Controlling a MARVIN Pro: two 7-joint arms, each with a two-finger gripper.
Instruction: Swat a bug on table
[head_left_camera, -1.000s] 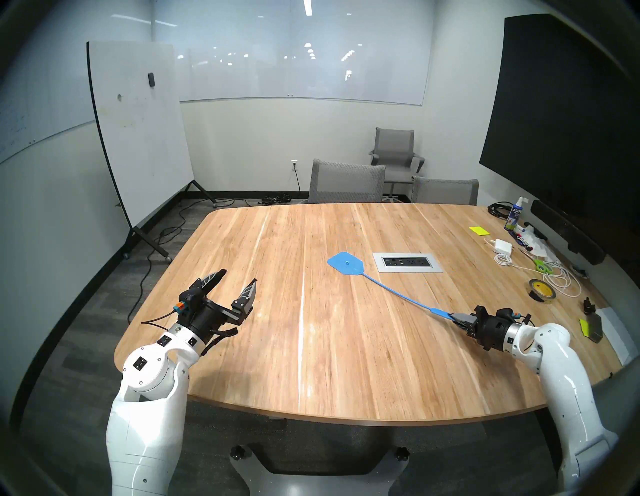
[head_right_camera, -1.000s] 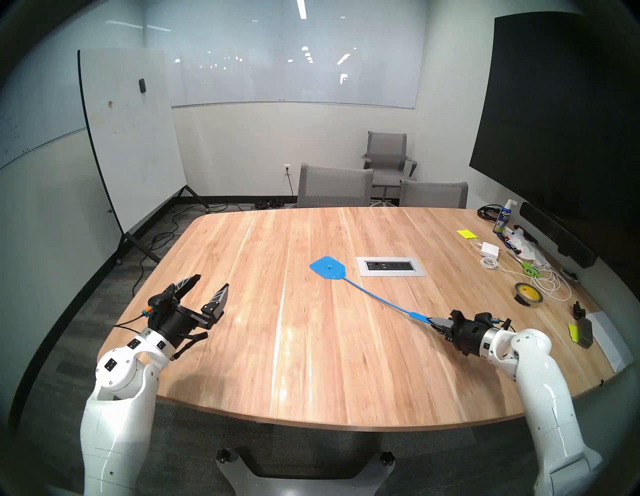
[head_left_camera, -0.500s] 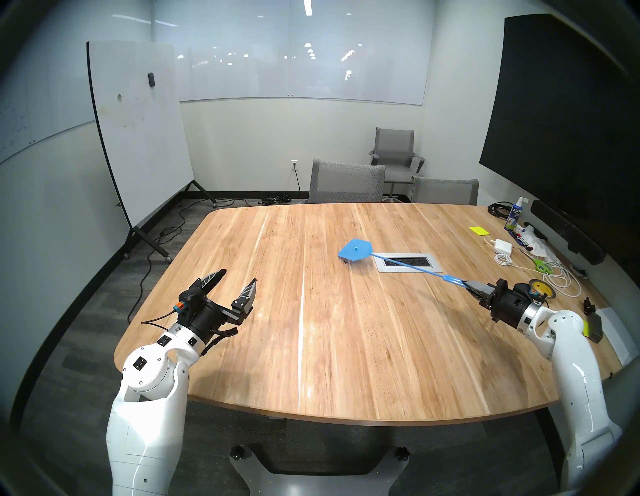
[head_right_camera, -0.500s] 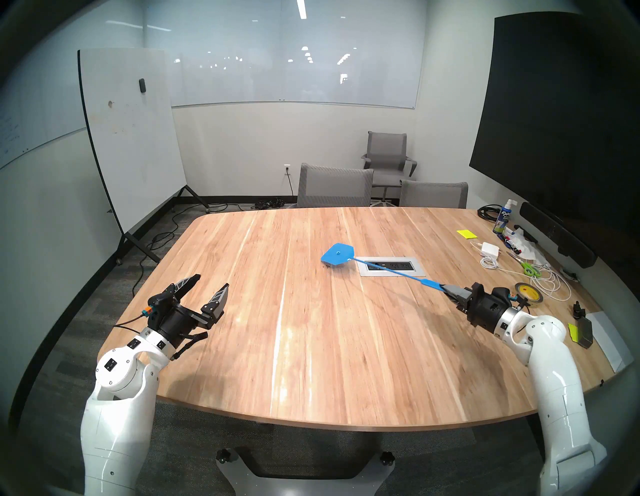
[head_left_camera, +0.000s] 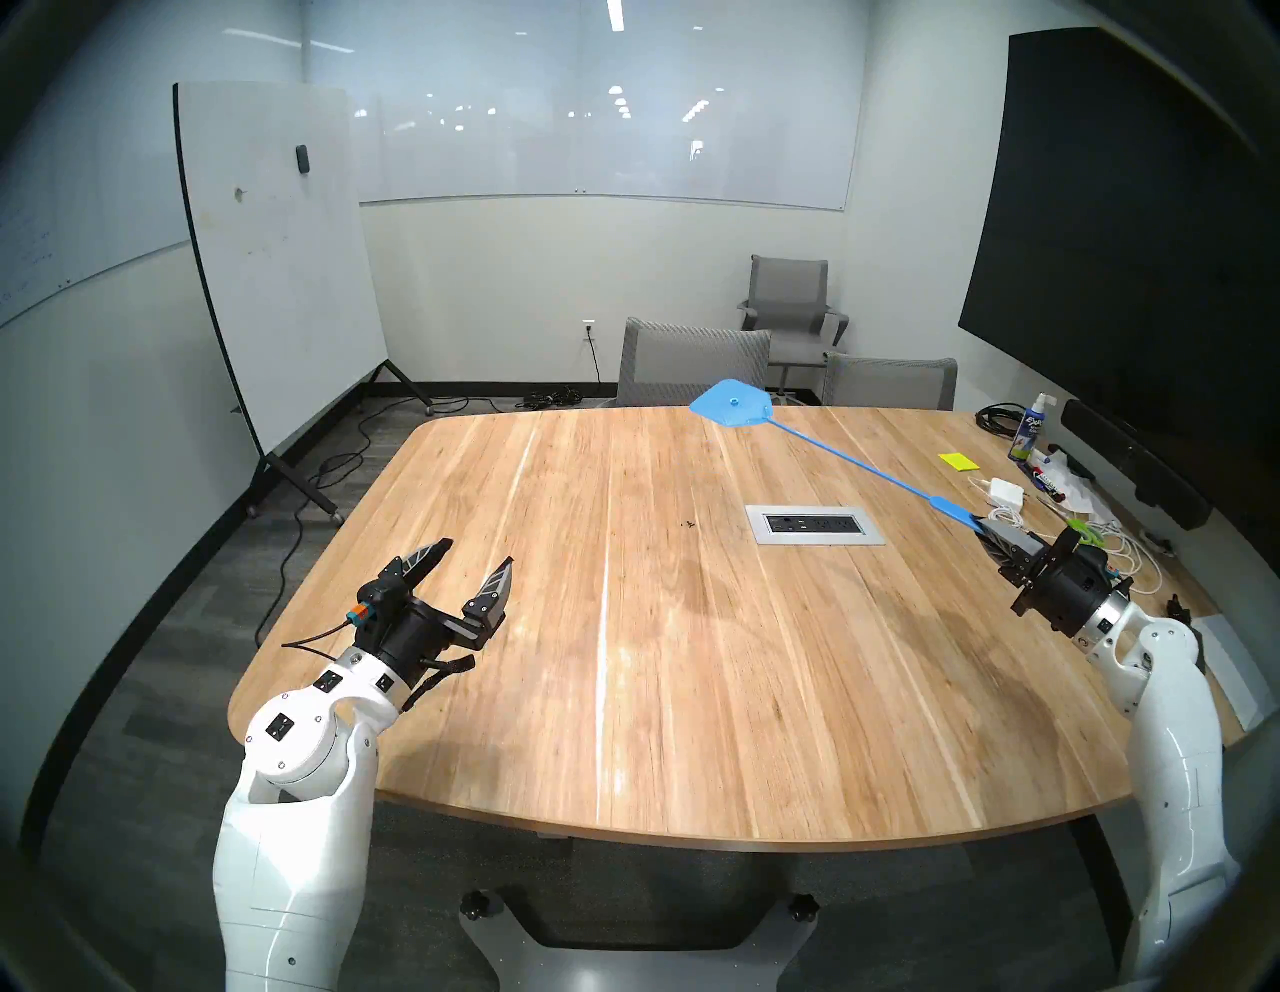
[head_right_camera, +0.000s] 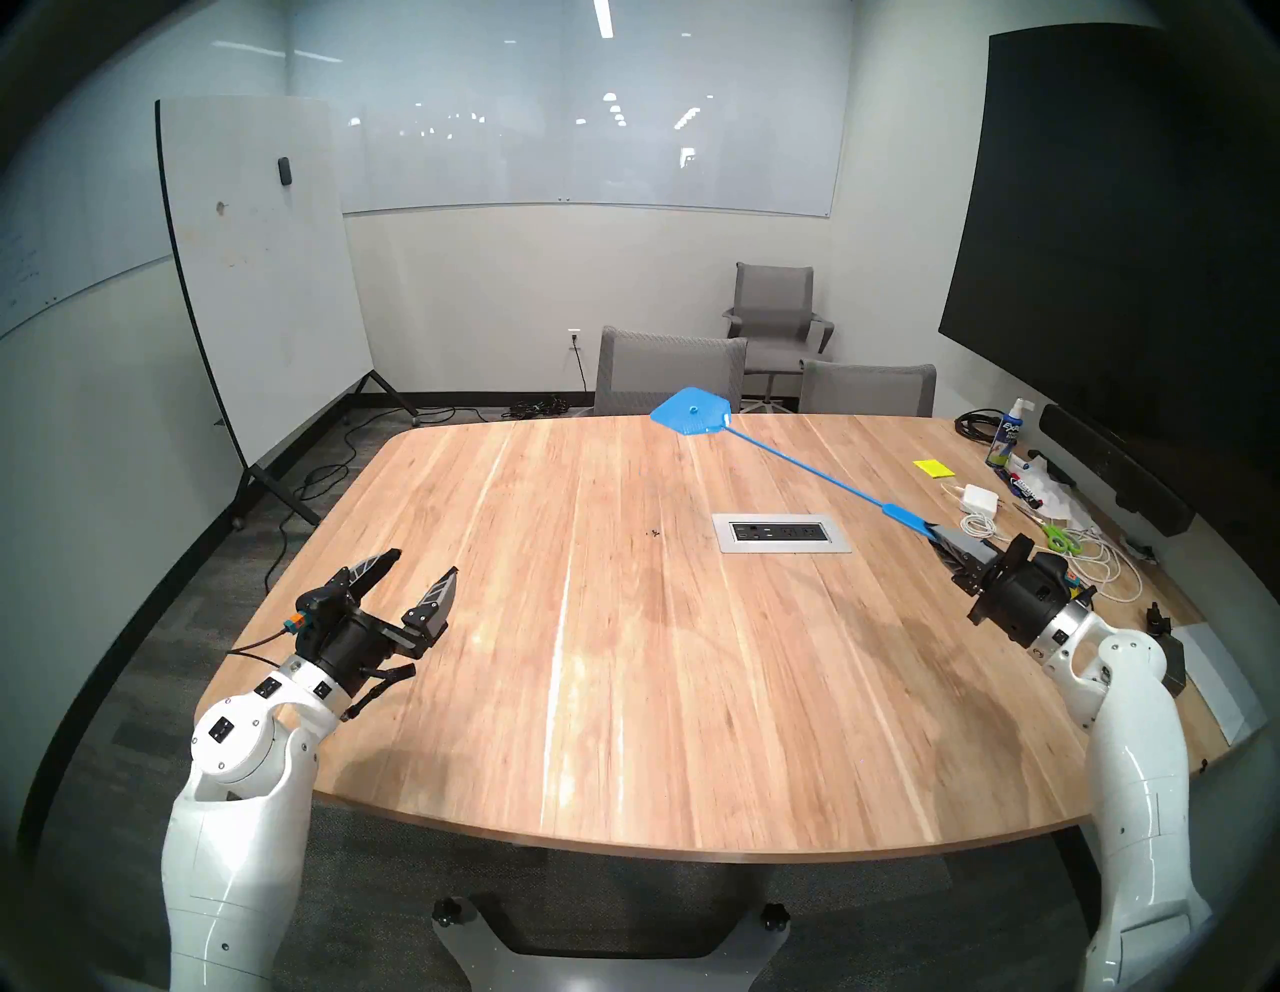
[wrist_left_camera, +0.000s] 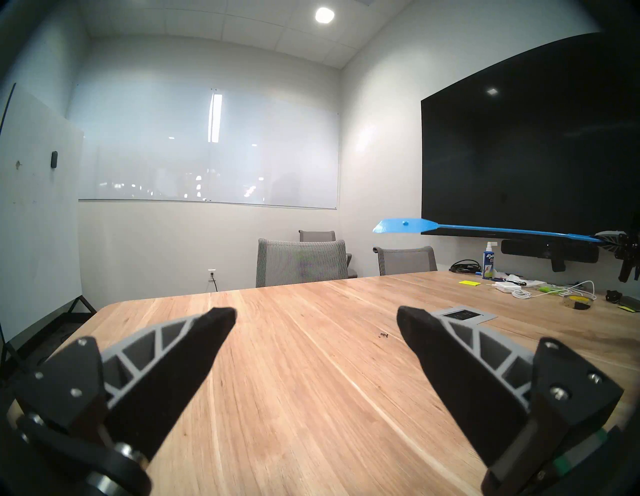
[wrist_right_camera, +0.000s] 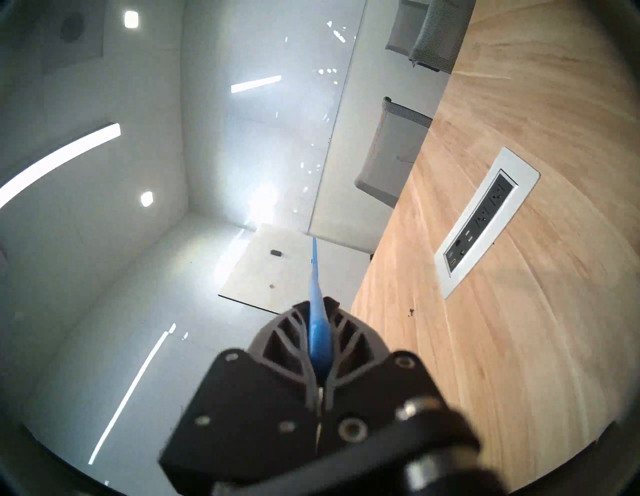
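The bug (head_left_camera: 690, 524) is lying near the middle of the table (head_left_camera: 623, 693), just beside the outlet panel (head_left_camera: 815, 524). It is looking tiny, light and easily crushed. The swatter (head_left_camera: 731, 406), judged light and springy, is hanging above the middle of the table, the right gripper (head_left_camera: 992, 538) fingers clamping its handle end. The left gripper (head_left_camera: 469, 572) is hovering with fingers apart.
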